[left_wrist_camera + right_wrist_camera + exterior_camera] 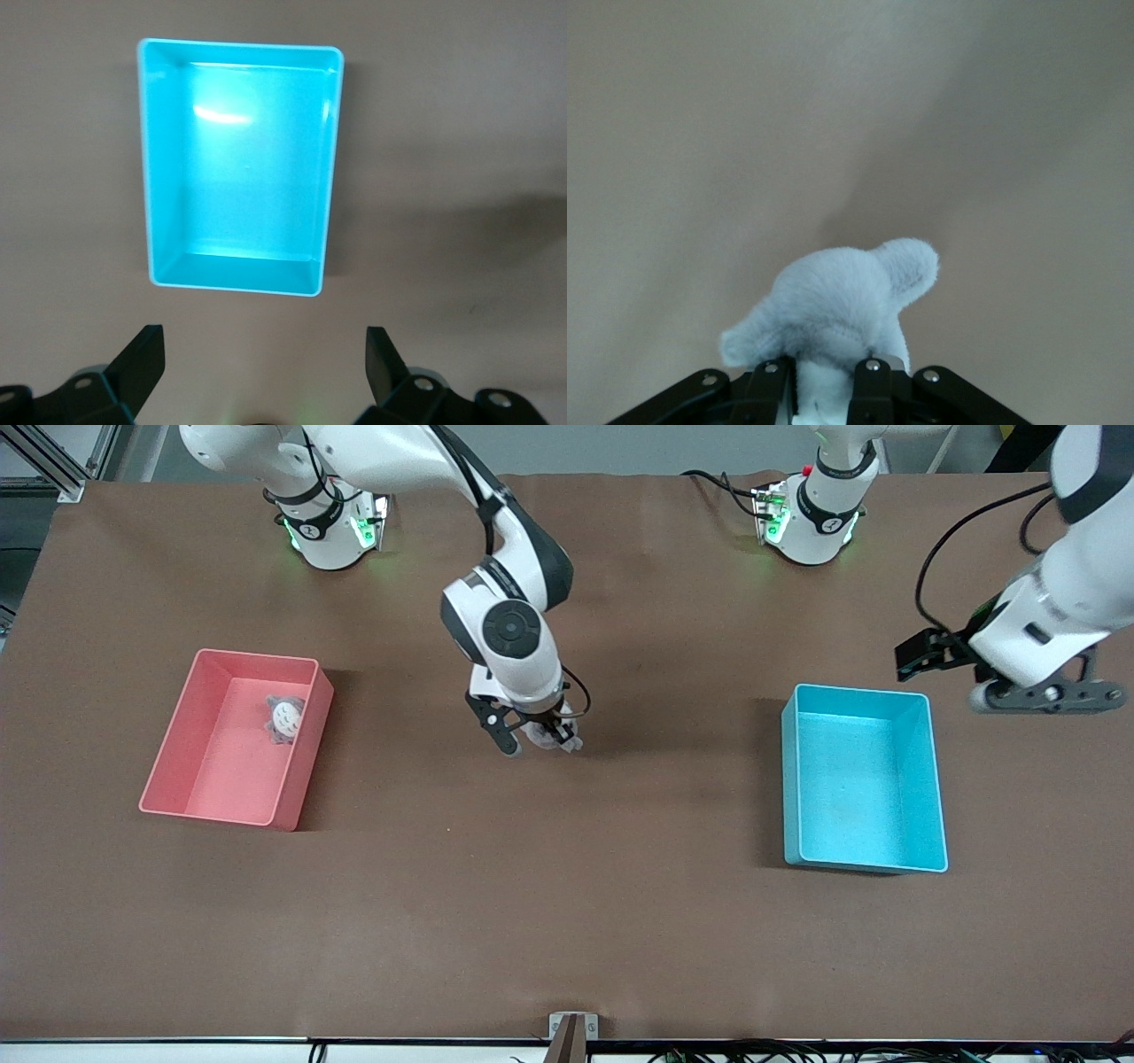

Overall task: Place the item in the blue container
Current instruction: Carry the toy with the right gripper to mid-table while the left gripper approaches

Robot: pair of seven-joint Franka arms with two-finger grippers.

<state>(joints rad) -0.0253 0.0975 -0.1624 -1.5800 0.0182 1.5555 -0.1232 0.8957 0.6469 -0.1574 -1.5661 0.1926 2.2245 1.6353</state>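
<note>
Your right gripper is pinched shut on a small fluffy toy over the middle of the table; it looks soft, light and squashy, so keep hold of its fat middle. From that claw toward the left arm's end there is bare table up to the blue container, whose thin tall walls you must clear. Your left gripper is moving high above the table near the container, spread wide with nothing in it.
</note>
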